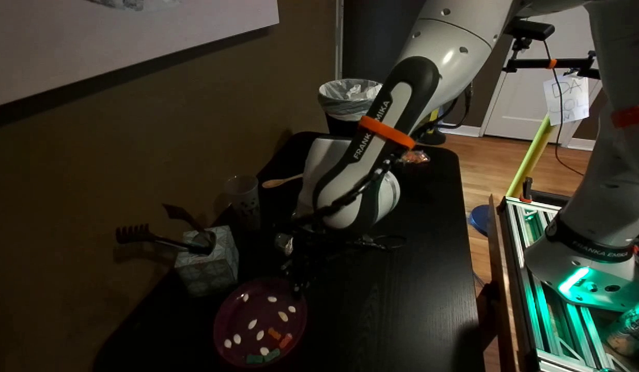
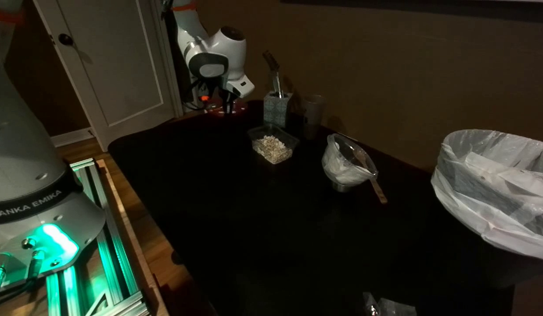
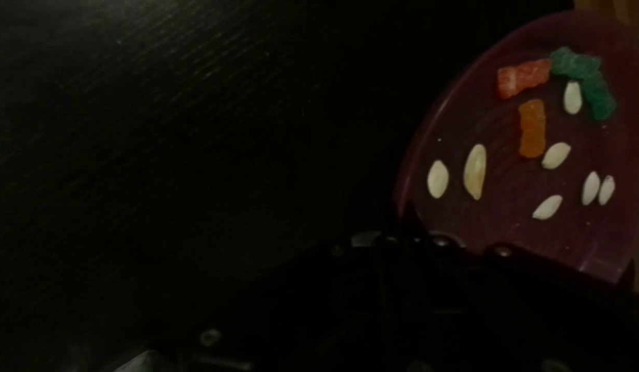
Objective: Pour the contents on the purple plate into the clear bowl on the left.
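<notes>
— Seen the end effector [image 2: 228, 109]?
— Yes. Points down at the far left end of the counter [image 2: 253, 228] in an exterior view, right at the rim of the purple plate [image 3: 497, 219].
— Gripping it?
— Can't tell. Looks narrow at the tip, nearly closed, but too dark in the wrist view to judge any hold.
— Where to look for the plate?
— Look right and far of the end effector in the wrist view. Appears loaded with white seeds [image 3: 438, 179], a red piece [image 3: 523, 77], an orange piece [image 3: 532, 129] and two green pieces [image 3: 598, 98].
— And going outward?
— Find a patterned box [image 2: 275, 112] just right of the plate in an exterior view, holding dark utensils [image 2: 270, 60].
— Farther right and nearer?
— See a clear container [image 2: 285, 137] of pale flakes [image 2: 273, 150], then a clear bowl [image 2: 341, 169], tilted, with a wooden handle [image 2: 379, 191] at its rim.
— Past that?
— Notice a lined bin [image 2: 482, 210] at the right edge.
</notes>
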`<state>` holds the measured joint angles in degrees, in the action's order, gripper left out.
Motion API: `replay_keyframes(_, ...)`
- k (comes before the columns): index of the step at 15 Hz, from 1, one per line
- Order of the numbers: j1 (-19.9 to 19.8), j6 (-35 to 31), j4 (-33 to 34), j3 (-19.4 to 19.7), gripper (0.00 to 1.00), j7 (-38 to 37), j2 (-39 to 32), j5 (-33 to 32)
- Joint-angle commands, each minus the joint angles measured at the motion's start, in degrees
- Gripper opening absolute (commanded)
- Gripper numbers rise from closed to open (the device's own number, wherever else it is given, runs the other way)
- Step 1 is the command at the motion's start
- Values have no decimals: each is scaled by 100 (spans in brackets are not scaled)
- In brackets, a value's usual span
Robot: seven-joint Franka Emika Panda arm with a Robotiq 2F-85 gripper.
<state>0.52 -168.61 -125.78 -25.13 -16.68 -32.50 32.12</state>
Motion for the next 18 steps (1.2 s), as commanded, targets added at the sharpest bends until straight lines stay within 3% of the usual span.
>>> replay_keyframes(1,-459,-538,-748,-320,1,478,546,581)
replay_keyframes(4,-785,-1144,-1323,-627,1,607,931,791)
replay_keyframes(6,-679,-1102,-1588,-580,1,620,1117,572)
replay_keyframes(7,-669,-1064,-1170,-491,4,535,756,558)
replay_keyframes(10,-708,-1162,-1408,-586,1,565,968,613)
replay_keyframes(18,-2236,-2085,-1868,-1657,1,611,1656,886)
